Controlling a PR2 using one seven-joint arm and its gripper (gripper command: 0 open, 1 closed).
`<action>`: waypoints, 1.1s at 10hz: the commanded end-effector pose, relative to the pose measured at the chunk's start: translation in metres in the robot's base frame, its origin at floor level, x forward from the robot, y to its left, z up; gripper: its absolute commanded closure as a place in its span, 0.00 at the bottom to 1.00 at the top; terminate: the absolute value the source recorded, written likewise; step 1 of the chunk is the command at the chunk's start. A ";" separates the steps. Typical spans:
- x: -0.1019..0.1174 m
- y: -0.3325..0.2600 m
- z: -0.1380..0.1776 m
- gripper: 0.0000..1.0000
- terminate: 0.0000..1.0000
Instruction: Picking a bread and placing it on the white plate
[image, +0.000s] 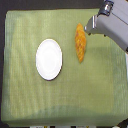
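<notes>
The bread (80, 43), a long golden-orange loaf, lies on the green cloth towards the exterior view's right, running roughly top to bottom. The round white plate (49, 59) sits to its left, apart from it, with nothing on it. My gripper (88, 27) comes in from the upper right on a grey arm, and its end is right beside the loaf's upper end. The fingers are blurred into the grey body, so I cannot make out whether they are open or shut, or whether they touch the bread.
A green cloth (30, 100) covers the table. The grey arm (112, 27) crosses the upper right corner. The cloth's edges run near the frame's borders, with dark floor beyond the top.
</notes>
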 end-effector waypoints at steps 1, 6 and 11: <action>0.031 0.047 -0.038 0.00 0.00; 0.041 0.075 -0.080 0.00 0.00; 0.044 0.087 -0.113 0.00 0.00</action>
